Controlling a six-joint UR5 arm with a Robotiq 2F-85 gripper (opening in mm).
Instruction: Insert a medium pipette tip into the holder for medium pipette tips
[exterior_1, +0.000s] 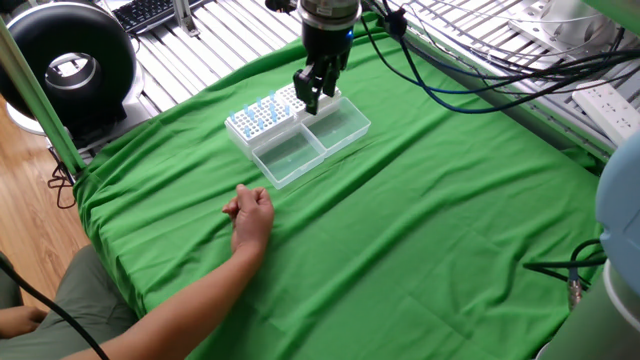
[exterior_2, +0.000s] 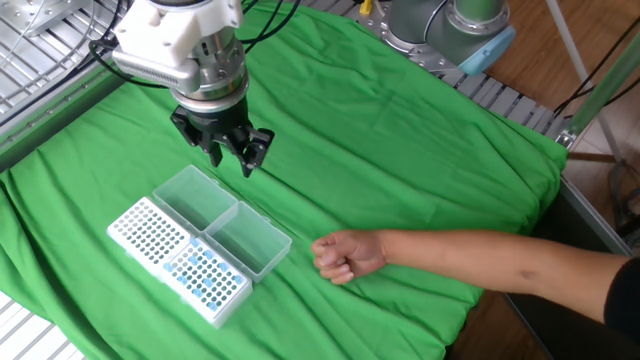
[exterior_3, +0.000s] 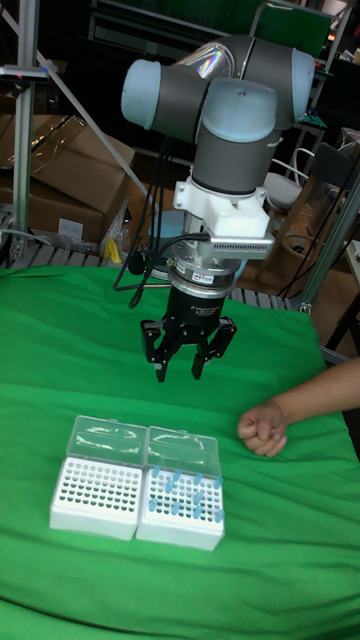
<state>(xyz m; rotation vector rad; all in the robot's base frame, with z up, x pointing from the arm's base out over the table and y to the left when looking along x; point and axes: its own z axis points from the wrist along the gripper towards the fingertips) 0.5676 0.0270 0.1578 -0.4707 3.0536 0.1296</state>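
Green cloth (exterior_2: 400, 150) covers the desk, and on it two white racks stand touching side by side, each with its clear lid folded open behind it. The holder for medium pipette tips (exterior_3: 97, 493) is the one with the dense grid of small holes. Every hole I can make out is empty, and its lid (exterior_3: 106, 437) holds nothing. The neighbouring rack (exterior_3: 182, 505) carries a scatter of blue-topped tips (exterior_3: 172, 483) standing upright in some of its holes.

The pincer (exterior_3: 180, 368) hangs above the cloth just behind the open lids, its fingers spread apart. No tip shows between them. A person's fist (exterior_2: 345, 257) rests on the cloth near the racks; whether it holds anything is hidden.

The job looks barely begun, as a tip must first be fetched. To do that well, I would come straight down over one tip, close gently on its upper collar, lift it vertically, then line it up squarely over an empty hole before lowering.
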